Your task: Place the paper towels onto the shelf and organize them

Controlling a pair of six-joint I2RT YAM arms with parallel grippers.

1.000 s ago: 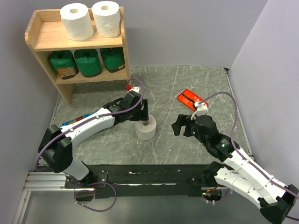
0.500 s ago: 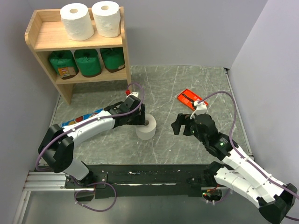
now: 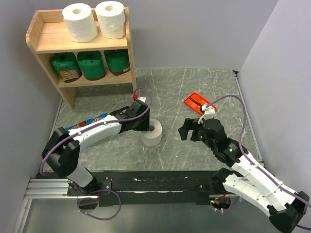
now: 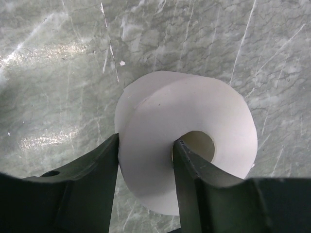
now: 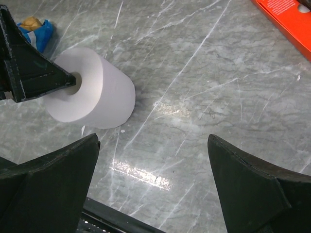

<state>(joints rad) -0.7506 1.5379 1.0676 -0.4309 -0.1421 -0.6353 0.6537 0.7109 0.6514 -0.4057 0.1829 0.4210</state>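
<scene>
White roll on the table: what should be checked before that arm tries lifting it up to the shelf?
1. Left gripper pinches the white roll's wall, one finger in the tube, one outside: ok.
2. Grip firm enough to lift: cannot tell.
3. Right gripper open, apart from the roll: ok.
4. Bare space on the shelf's top board beside the two rolls: ok.

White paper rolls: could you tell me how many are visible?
3: two rolls atop the light wooden shelf, third roll on the grey table, pinched by the left hand.
</scene>
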